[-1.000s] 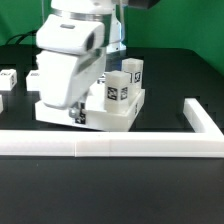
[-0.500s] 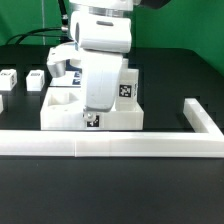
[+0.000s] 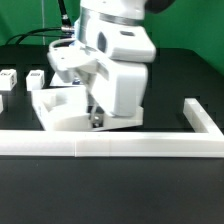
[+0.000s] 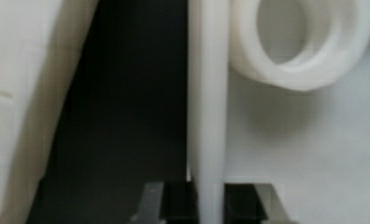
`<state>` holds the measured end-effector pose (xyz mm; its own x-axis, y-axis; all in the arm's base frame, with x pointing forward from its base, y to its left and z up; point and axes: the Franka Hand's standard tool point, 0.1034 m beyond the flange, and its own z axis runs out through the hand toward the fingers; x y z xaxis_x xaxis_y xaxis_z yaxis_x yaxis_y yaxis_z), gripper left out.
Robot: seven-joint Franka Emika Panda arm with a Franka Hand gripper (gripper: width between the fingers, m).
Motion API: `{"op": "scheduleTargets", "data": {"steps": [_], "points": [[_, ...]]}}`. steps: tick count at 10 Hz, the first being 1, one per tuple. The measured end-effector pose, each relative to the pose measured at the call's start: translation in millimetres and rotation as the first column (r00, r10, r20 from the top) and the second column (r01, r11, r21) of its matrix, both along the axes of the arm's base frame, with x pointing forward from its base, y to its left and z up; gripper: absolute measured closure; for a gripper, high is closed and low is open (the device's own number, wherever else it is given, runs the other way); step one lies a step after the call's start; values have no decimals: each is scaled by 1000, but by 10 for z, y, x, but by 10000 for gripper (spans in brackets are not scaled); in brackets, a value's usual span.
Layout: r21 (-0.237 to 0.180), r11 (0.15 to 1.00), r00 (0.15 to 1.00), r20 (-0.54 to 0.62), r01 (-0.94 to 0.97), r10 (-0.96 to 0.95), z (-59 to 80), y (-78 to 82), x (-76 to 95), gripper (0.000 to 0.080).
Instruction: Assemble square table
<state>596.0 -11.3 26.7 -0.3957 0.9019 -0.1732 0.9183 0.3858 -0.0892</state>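
Observation:
The square table's white slab point(image 3: 58, 108) lies on the black table just behind the long white wall. The big white arm leans over the slab's right part in the exterior view. My gripper point(image 3: 97, 121) reaches down at the slab's front edge. In the wrist view my gripper point(image 4: 207, 201) is shut on a thin upright white rib of the slab point(image 4: 207, 90), with one dark fingertip point(image 4: 166, 203) on each side. A round raised ring point(image 4: 299, 45) on the slab shows beside the rib. Two short white blocks point(image 3: 8, 78) point(image 3: 37, 77) stand at the exterior view's left.
A long low white wall point(image 3: 110, 147) runs along the front and turns back at the exterior view's right point(image 3: 206, 120). Black cables hang behind the arm at the back.
The arm has swung toward the exterior view's right and turned the slab with it. The tagged blocks seen on the slab earlier are now hidden behind the arm.

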Motion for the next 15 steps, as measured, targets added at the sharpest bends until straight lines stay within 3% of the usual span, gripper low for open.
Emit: {"op": "scheduleTargets", "data": {"steps": [2, 3, 4, 6, 10, 12, 15], "points": [[-52, 989, 987, -86, -142, 137, -2, 465, 1, 739], [-54, 976, 972, -116, -210, 203, -18, 695, 39, 739], [-44, 964, 958, -135, -261, 253, -25, 801, 58, 739], [-30, 941, 927, -181, -338, 328, -20, 869, 58, 739], [19, 866, 834, -257, -501, 488, -76, 773, -46, 739], [38, 850, 824, -228, -525, 519, -78, 758, -63, 739], [92, 758, 710, -294, -645, 640, -66, 901, -112, 739]]}}
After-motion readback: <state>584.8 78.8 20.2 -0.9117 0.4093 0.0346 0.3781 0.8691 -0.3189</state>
